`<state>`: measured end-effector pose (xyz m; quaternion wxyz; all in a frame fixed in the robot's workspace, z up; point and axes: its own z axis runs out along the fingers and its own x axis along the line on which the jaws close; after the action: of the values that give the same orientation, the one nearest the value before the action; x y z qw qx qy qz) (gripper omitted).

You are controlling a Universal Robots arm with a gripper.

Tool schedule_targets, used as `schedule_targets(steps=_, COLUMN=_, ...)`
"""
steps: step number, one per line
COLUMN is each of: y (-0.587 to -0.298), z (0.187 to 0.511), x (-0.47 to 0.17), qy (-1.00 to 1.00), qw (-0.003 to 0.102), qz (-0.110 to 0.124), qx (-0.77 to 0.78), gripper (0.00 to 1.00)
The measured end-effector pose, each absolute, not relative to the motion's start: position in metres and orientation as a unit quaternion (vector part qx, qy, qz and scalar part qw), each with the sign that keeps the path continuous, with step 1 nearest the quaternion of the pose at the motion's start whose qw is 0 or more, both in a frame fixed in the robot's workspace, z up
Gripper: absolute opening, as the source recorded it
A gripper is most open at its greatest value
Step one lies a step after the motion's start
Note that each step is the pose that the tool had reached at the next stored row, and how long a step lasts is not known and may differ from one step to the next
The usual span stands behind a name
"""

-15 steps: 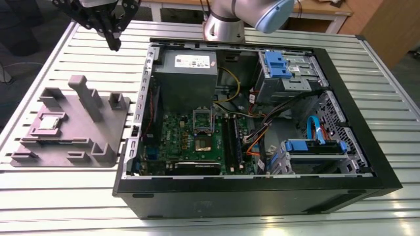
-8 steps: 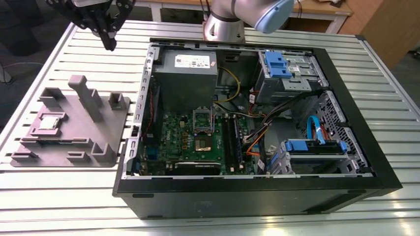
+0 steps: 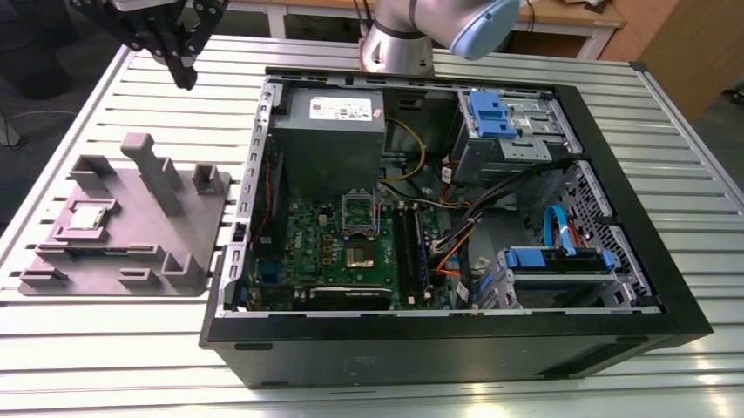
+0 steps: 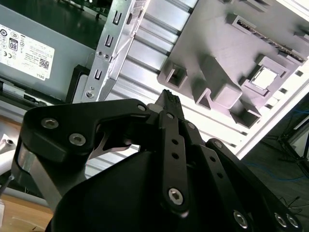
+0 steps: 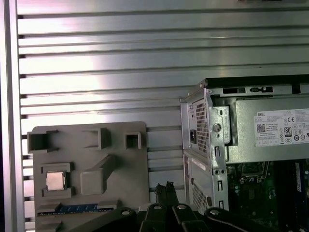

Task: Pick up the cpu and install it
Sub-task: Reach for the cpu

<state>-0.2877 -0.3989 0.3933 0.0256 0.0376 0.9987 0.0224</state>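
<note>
Exterior view: arm (image 3: 407, 35) is entering from 12 o'clock, and the jaws are hanging at approx. 10-11 o'clock of the frame, above the slatted metal table (image 3: 70, 113), tips pointing down. Jaws are sitting together w/ nothing between them; both wrist views are showing the tips meeting, no item gripped. The cpu (image 3: 91, 218) is lying flat, silver top up, in a square recess of the grey fixture (image 3: 117, 187). It is sitting at approx. 7 o'clock from the jaws and well apart from them. Fixture is resting on the table at 9 o'clock of the open pc case (image 3: 407, 357), just beside its wall, not touching as far as can be told. A tall upright post (image 3: 152, 165) of the fixture is standing at 1 o'clock of the cpu. Inside the case, the grey power supply (image 3: 329, 139) is occupying the 12 o'clock end, and the socket (image 3: 358, 254), dark centre showing, is sitting on the green board at 6 o'clock of it, at approx. 3 o'clock from the cpu and well apart. First wrist view is showing the cpu (image 5: 55, 181) seated in its recess; second wrist view is showing the cpu (image 4: 264, 77) likewise, beyond the jaw tips.
</note>
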Motion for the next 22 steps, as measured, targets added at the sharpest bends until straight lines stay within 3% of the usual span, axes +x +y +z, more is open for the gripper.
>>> schedule_targets(steps=22, y=-0.399, z=0.393, x=-0.315, qy=0.999, qw=0.03, qz=0.023, qx=0.038, gripper=0.11)
